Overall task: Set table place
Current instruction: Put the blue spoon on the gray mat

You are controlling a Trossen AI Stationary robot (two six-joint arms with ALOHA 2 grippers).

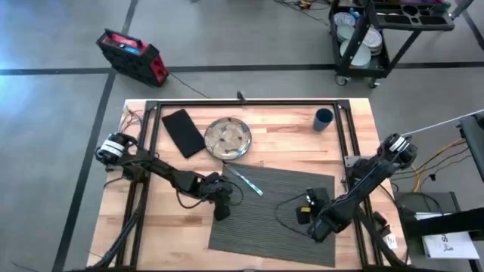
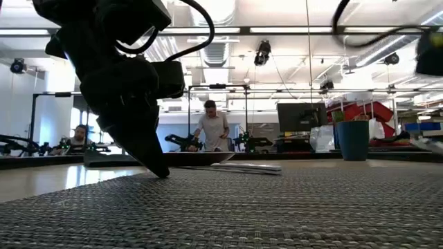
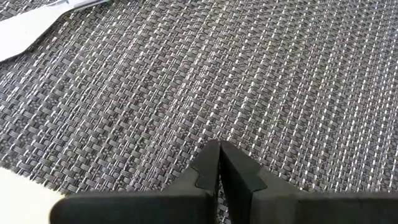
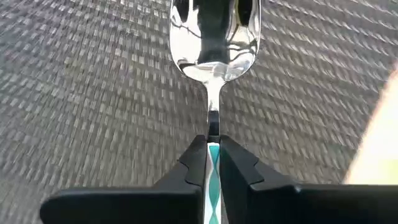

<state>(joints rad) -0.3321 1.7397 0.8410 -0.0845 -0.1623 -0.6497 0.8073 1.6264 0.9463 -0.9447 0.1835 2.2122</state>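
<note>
Steel spoon (image 4: 214,37), teal-patterned handle pinched in my right hand (image 4: 213,152), hovers over the grey woven mat (image 1: 280,211) on the wooden counter (image 1: 287,128). I judge it light, stiff and slippery, best held mid-handle. My left hand (image 3: 217,163) is closed on nothing, tips touching the mat's left edge. Plate (image 1: 228,138), napkin (image 1: 184,132) and blue cup (image 1: 324,119) lie behind the mat; a person stands far off.
</note>
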